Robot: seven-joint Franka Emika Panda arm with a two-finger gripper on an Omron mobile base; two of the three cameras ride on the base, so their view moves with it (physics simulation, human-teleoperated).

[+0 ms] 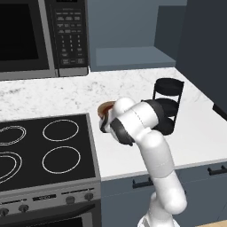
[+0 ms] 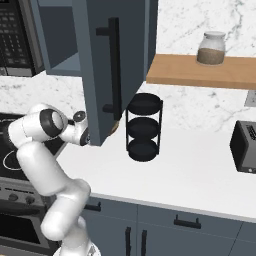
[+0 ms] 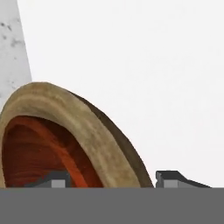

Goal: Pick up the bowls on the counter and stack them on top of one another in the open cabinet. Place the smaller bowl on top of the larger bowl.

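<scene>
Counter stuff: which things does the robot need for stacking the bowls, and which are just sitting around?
For the job:
- bowl with the tan rim
- gripper, one fingertip on each side of that rim
- counter
- open cabinet

Just lying about:
- microwave
- stovetop
- black tiered rack
- jar
- wooden shelf
- toaster

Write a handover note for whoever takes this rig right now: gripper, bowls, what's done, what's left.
Gripper: open, jaws astride the wall of the tan-rimmed bowl, not visibly clamped.
Things: that bowl sits on the counter beside the stovetop. I cannot tell where the other bowl is.
Done: nothing stacked; the visible part of the open cabinet shelf holds no bowl.
Left: grip, lift, set both bowls on the shelf, smaller on top.
</scene>
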